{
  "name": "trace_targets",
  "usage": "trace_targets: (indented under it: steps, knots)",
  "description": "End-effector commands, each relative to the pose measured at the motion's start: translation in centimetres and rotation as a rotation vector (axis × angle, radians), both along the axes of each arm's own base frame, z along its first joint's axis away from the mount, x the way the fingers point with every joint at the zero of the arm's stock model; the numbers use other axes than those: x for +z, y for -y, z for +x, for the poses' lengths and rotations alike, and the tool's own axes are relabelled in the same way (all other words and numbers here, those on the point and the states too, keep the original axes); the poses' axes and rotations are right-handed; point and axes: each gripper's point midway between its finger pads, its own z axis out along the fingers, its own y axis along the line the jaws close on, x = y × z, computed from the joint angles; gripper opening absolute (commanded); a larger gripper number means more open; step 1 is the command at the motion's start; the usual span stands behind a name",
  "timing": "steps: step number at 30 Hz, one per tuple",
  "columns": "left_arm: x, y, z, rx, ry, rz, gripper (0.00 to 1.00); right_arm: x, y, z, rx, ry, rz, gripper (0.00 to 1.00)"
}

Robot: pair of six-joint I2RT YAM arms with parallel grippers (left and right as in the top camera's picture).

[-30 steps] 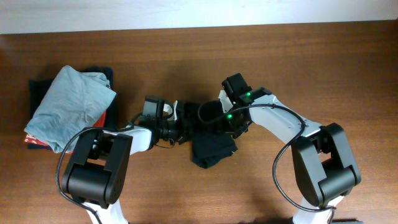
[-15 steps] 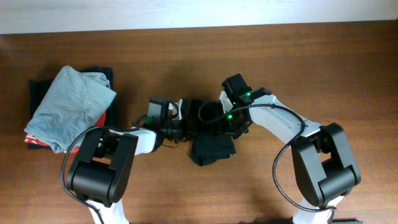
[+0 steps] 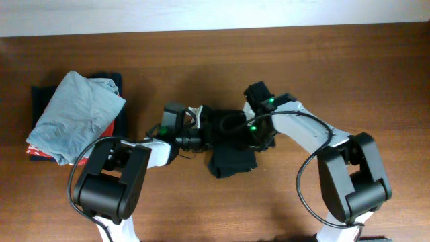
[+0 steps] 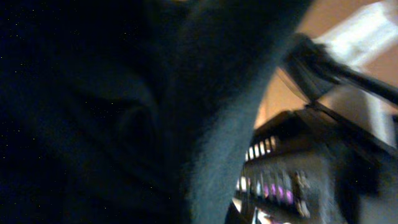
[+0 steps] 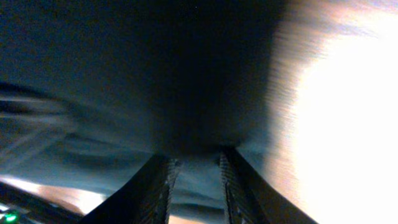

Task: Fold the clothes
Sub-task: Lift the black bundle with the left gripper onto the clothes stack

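A black garment (image 3: 230, 156) lies crumpled at the table's middle. My left gripper (image 3: 199, 136) is pushed into its left edge. In the left wrist view the dark cloth (image 4: 112, 112) covers about the left two thirds and hides my fingers. My right gripper (image 3: 247, 136) is at the garment's top right. In the right wrist view its two fingers (image 5: 158, 186) stand close together with a fold of the dark cloth (image 5: 196, 171) between them. A pile of folded clothes with a grey-blue shirt (image 3: 75, 114) on top sits at the far left.
The two arms meet over the garment, and the right arm's body (image 4: 311, 174) shows close by in the left wrist view. Bare wooden table (image 3: 336, 60) lies behind and to the right. The pile rests near the left edge.
My left gripper has moved to the right, further into the garment's left edge. The right gripper and the garment's top have shifted slightly right. The pile has not moved.
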Motion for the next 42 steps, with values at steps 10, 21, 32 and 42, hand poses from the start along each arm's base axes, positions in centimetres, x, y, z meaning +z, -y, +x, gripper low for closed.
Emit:
trace_targets:
  steps: [10, 21, 32, 42]
  knots:
    - [8.5, -3.1, 2.3, -0.004, 0.203, -0.151, 0.0, 10.1, 7.4, 4.0, -0.13, 0.305, -0.036, 0.29]
    - [17.1, -12.8, 6.0, 0.398, 0.352, -0.024, 0.01, 10.0, 7.4, 3.7, -0.129, 0.293, -0.039, 0.29]
    - [23.1, -29.3, 4.5, 0.982, 0.333, 0.048, 0.01, 9.9, 7.5, 3.5, -0.129, 0.283, -0.042, 0.3]
    - [21.8, -37.2, 2.5, 1.216, 0.261, 0.102, 0.0, 9.9, 7.7, 3.6, -0.13, 0.288, -0.056, 0.3]
